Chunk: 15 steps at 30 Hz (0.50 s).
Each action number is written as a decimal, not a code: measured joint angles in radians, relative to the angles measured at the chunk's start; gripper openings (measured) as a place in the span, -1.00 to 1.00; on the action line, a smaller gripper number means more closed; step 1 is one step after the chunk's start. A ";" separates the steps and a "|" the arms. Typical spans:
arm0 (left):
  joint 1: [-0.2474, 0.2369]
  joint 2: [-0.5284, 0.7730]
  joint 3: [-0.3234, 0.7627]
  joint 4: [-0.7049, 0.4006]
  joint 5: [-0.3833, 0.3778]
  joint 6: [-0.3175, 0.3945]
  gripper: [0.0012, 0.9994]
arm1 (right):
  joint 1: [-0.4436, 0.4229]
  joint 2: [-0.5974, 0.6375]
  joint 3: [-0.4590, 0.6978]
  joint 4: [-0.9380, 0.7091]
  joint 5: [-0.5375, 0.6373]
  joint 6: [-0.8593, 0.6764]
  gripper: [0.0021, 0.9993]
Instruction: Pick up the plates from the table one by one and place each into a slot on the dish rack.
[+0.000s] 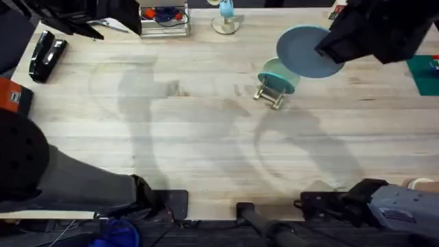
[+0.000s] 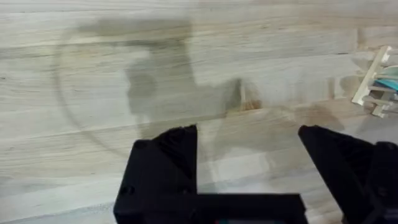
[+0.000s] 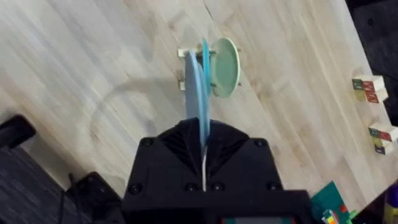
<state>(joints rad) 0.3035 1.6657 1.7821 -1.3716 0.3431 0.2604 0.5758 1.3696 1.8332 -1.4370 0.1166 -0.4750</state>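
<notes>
From overhead, the right tool (image 1: 328, 48) holds the blue plate (image 1: 305, 52) by its rim above the dish rack (image 1: 272, 91), right of centre on the bench (image 1: 206, 137); the green plate (image 1: 278, 75) stands slotted.

The left wrist view shows the left tool (image 2: 247, 155) parted, empty.

The right wrist view shows the blue plate edge-on, thin, stiff, probably light and slippery; the fingertips are hidden.

Along the top edge of the overhead view sits a wooden box-frame (image 1: 164, 19) with blue and red bits inside, and just right of it a round stand (image 1: 226, 22) carrying a blue figure. At the upper left lies a black stapler (image 1: 45, 55) — below it, an orange-and-black block (image 1: 14, 96). A green mat (image 1: 424, 72) shows at the right edge — small wooden blocks (image 3: 368, 89) sit nearby.
</notes>
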 joint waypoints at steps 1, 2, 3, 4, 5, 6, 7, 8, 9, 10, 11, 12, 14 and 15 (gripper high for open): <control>0.000 0.000 0.000 0.000 0.000 0.000 0.99 | 0.000 0.004 0.000 0.000 0.005 0.000 -0.94; 0.000 0.000 0.000 0.000 0.000 0.000 0.99 | 0.000 0.008 0.000 0.000 0.011 0.000 -0.94; 0.000 0.000 0.000 0.000 0.000 0.000 0.99 | 0.000 0.011 -0.001 0.000 0.015 0.000 -0.94; 0.000 0.000 0.000 0.000 0.000 0.000 0.99 | 0.000 0.012 -0.002 0.001 0.019 -0.001 -0.94; 0.000 0.000 0.000 0.000 0.000 0.000 0.99 | 0.000 0.013 -0.002 0.000 0.021 -0.001 -0.94; 0.000 0.000 0.000 0.000 0.000 0.000 0.99 | 0.000 0.013 -0.002 0.002 0.023 -0.004 -0.94; 0.000 0.000 0.000 0.000 0.000 0.000 0.99 | 0.000 0.013 -0.002 0.005 0.023 -0.004 -0.94; 0.000 0.000 0.000 0.000 0.000 0.000 0.99 | 0.000 0.013 -0.002 0.010 0.024 -0.005 -0.94; 0.000 0.000 0.000 0.000 0.000 0.000 0.99 | 0.000 0.013 -0.002 0.014 0.025 -0.005 -0.94; 0.000 0.000 0.000 0.000 0.000 0.000 0.99 | 0.000 0.013 -0.002 0.018 0.026 -0.006 -0.94; 0.000 0.000 0.000 0.000 0.000 0.000 0.99 | 0.000 0.013 -0.002 0.019 0.026 -0.010 -0.94; 0.000 0.000 0.000 0.000 0.000 0.000 0.99 | 0.000 0.013 -0.002 0.019 0.026 -0.014 -0.94; 0.000 0.000 0.000 0.000 0.000 0.000 0.99 | 0.000 0.013 -0.002 0.019 0.026 -0.028 -0.94; 0.000 0.000 0.000 0.000 0.000 0.000 0.99 | 0.000 0.013 -0.002 0.019 0.026 -0.035 -0.94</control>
<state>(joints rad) 0.3035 1.6657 1.7820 -1.3716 0.3431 0.2600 0.5758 1.3830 1.8309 -1.4178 0.1429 -0.5101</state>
